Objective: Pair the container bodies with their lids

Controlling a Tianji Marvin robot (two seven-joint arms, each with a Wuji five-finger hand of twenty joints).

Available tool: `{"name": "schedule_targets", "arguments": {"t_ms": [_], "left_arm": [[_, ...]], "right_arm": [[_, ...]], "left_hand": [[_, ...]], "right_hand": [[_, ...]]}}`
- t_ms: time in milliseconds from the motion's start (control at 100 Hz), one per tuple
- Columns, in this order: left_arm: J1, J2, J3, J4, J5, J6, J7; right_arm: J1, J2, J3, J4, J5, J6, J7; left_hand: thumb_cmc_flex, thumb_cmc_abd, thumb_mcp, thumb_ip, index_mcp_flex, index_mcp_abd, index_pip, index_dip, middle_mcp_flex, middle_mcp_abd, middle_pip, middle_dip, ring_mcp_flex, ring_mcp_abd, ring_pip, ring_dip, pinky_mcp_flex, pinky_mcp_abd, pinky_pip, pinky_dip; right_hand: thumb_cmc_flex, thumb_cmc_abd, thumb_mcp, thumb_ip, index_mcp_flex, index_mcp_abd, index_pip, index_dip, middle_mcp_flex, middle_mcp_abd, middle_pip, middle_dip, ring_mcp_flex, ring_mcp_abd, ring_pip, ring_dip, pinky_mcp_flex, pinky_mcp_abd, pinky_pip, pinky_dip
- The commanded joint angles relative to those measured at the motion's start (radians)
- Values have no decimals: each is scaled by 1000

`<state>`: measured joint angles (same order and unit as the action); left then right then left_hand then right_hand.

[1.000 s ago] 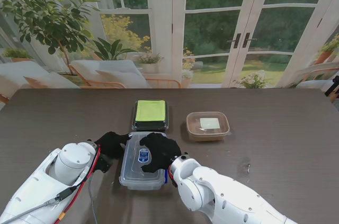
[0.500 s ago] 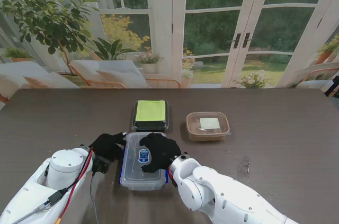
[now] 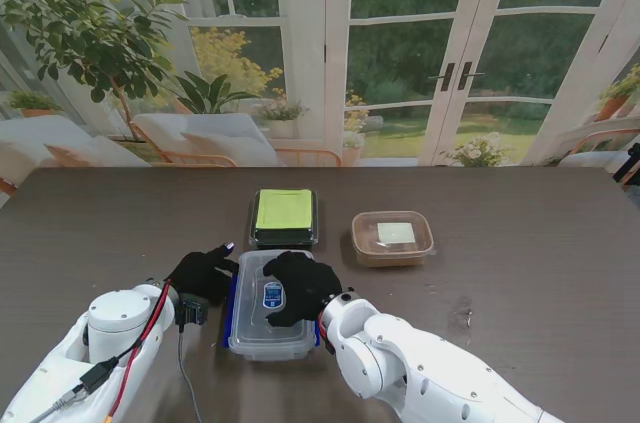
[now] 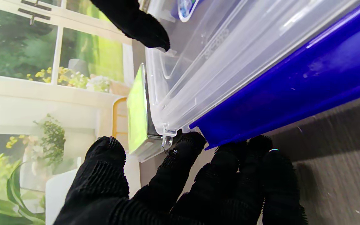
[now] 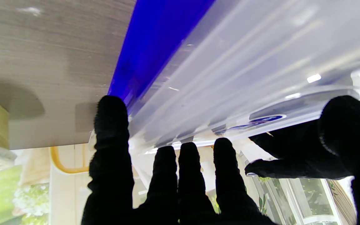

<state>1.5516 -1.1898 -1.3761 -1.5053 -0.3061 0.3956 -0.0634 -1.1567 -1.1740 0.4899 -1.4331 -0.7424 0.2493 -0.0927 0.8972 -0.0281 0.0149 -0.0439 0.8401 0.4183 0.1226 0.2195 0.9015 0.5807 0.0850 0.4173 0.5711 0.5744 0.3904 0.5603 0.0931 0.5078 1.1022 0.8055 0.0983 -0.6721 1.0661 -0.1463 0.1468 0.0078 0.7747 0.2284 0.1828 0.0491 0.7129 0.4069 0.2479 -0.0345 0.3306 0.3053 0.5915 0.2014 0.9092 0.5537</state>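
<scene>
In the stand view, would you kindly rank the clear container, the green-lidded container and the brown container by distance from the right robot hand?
From the right robot hand:
1. Clear container, directly under it.
2. Green-lidded container, straight ahead, farther from me.
3. Brown container, farther off to the right.

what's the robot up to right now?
It is fitting a lid on the clear container with blue clips, near its edge of the table. The right hand lies flat on the lid; the left hand is at its left side clip. The green-lidded box and brown tub sit farther away, lidded.
</scene>
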Motion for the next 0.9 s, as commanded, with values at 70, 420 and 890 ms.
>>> {"name": "schedule_targets", "arguments": {"t_ms": [70,420,890], "left_arm": [[-1,-18,2,-32,-21,-25,-17],[12,-19,-7,-81,-41,-38,-2],[24,-20,-5,-102,-54,-43,2]], "right_arm": [[-30,7,-18,26,7,0,41],[-31,7,-20,26,9,-2,44],[-37,12,-20,18,9,-5,55]], "left_hand": [[17,32,-22,18,17,-52,36,12,43,-55,82,22,31,52,-4,-1,8,-30,-12,-8],[25,29,-21,19,3,-34,33,2,35,-48,97,67,20,71,68,58,2,-26,27,22],[35,26,-21,18,-22,-12,19,-6,21,-31,104,111,14,92,146,112,-3,-32,87,60]], "right_hand": [[1,-20,-22,6,-36,6,-1,-18,-1,-6,8,0,115,137,175,67,-570,-66,-23,-18],[2,-20,-23,6,-35,6,-1,-18,-3,-5,8,0,113,136,174,67,-571,-67,-24,-18],[3,-22,-23,6,-35,6,-2,-19,-6,-4,8,0,111,136,174,67,-573,-70,-26,-17]]}}
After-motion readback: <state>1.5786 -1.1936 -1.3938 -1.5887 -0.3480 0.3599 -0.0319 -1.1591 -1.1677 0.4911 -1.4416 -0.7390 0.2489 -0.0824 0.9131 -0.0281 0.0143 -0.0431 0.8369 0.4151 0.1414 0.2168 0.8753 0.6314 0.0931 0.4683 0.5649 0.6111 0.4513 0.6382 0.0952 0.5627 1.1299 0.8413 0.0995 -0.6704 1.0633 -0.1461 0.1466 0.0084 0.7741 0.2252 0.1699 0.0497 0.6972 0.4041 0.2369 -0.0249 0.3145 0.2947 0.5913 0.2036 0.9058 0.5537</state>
